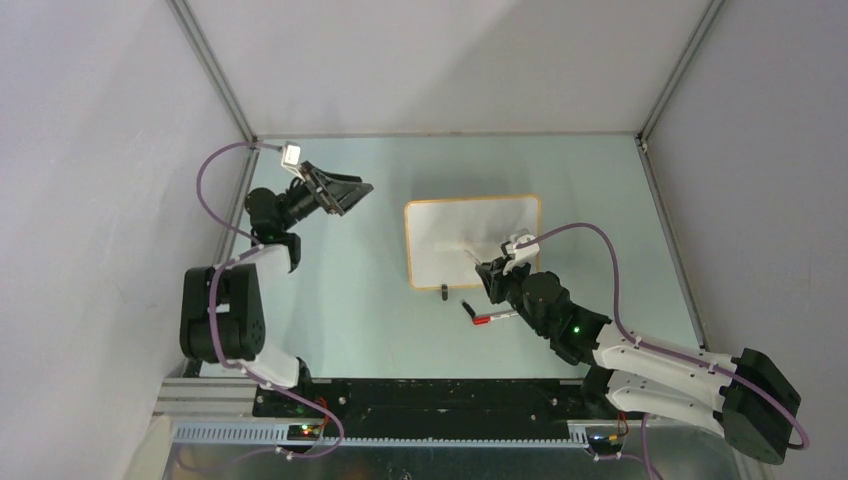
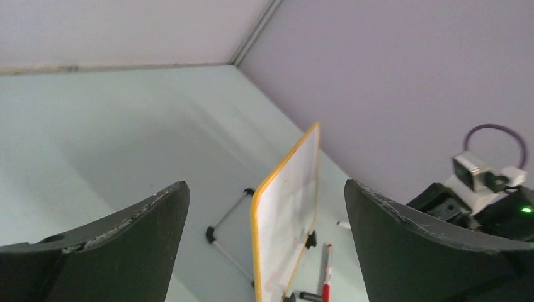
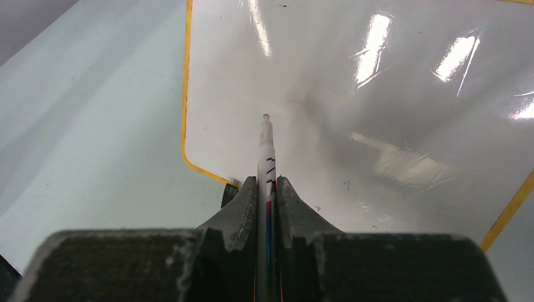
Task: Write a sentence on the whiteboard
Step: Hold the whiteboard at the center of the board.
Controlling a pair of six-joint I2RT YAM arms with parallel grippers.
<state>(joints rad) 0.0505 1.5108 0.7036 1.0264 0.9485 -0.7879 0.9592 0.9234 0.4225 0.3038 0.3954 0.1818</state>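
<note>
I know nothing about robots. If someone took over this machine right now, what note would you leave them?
Left gripper: fingers open, empty, held away from the whiteboard on its left.
Right gripper: fingers shut on a marker, tip pointing over the board.
The board sits mid-table; a red-ended pen lies beside the right arm.
Done: marker in hand.
Left: all the writing; the board shows no words yet.

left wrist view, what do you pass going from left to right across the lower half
dark left-gripper finger → thin silver rod with black ends → white whiteboard with orange frame → red-and-white pen → other dark left-gripper finger
</note>
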